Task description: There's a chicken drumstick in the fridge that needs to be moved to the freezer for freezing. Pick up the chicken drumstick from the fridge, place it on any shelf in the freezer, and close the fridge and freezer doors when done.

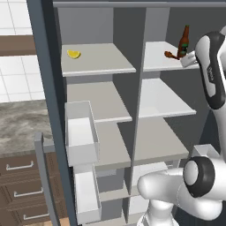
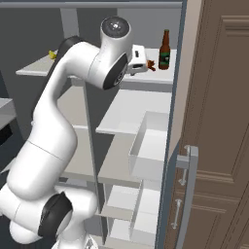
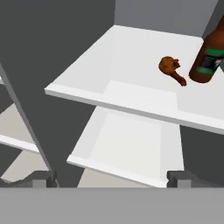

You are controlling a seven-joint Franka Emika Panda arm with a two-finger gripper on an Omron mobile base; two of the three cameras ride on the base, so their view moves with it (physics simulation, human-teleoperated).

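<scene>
Hand view: chicken drumstick [image 3: 169,69] lies well beyond the wide-apart jaws.

Rendered frames, evenly lit; no visible lamp. Light is soft and diffuse, with no hard cast shadows. Shelves [image 1: 99,59] read pale and bright at centre of the left base view; the back wall [image 1: 84,24] behind them is a flat mid grey. Upper left of the hand view falls off to dark grey. Faint sheen on the white arm [image 2: 58,112]. No glare, no motion blur, no edge distortion. Edges slightly soft and jagged; resolution low. The bottle [image 3: 209,59] label is illegible.
</scene>
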